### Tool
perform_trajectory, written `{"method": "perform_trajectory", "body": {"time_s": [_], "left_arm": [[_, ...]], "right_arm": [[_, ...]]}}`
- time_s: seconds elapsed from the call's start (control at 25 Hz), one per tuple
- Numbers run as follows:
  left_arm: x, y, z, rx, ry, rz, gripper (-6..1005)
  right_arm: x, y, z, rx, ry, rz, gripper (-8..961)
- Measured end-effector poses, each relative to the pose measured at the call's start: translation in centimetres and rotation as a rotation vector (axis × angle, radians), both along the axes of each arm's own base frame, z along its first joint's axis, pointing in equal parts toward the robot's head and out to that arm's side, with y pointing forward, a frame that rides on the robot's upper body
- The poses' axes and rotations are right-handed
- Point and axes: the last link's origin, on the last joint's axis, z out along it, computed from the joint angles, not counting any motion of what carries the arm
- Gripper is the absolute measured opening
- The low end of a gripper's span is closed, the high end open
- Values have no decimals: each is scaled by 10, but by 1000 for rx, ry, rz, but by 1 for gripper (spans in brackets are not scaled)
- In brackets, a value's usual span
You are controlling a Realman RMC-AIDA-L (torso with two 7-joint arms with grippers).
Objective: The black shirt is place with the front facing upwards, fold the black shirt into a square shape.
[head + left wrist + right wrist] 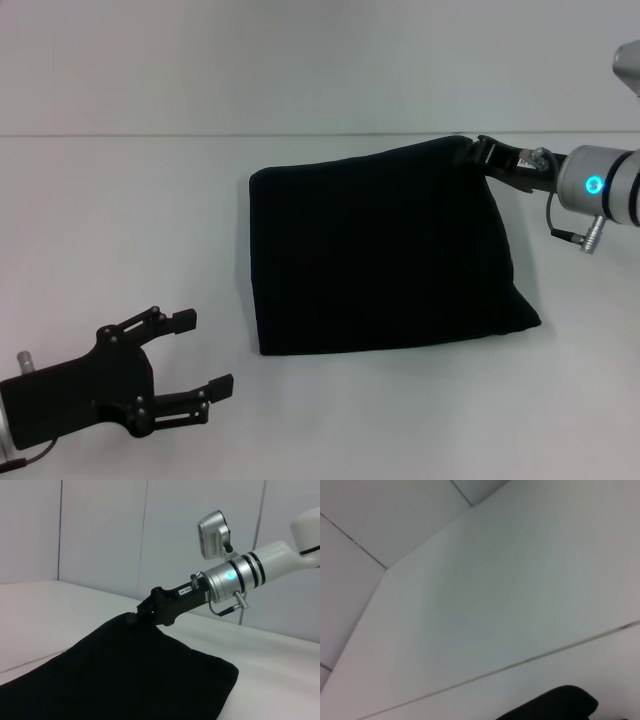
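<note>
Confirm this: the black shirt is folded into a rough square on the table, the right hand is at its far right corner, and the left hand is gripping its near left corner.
Not quite. The head view shows the left hand open and apart from the black shirt, hovering above the table's front left, gripping nothing. The rest stands: the shirt is folded roughly square, and the right hand is at its far right corner.

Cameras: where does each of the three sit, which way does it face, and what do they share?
Head view: high on the robot, facing down at the black shirt; shows the left tool open nearby and the right tool at the shirt's far corner.
Left wrist view: low over the table, facing across the shirt at the right tool.
Right wrist view: faces table and wall, with a shirt edge.
Shared: shirt in all; right tool in two.
</note>
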Motion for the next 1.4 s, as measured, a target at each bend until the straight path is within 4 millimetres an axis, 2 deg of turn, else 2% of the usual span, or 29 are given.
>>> {"method": "perform_trajectory", "body": {"time_s": [0.28,0.72,0.88,1.04,1.28,1.4], "left_arm": [[2,3,-1,-3,-6,-3,947],[6,5,-3,-3,-44,5,947],[8,8,-5,-7,-71,27,946],[9,12,-8,14,-121,67,946],[5,19,-9,70,-189,148,947],[2,22,-10,94,-204,184,947]], "right_arm": [[0,3,-4,29,-51,-2,39],[25,0,3,103,-92,-70,75],[34,-7,10,139,-48,-50,190],[48,-18,30,192,-19,0,304],[58,-47,58,209,-121,256,540],[60,-63,60,192,-196,397,689]]}}
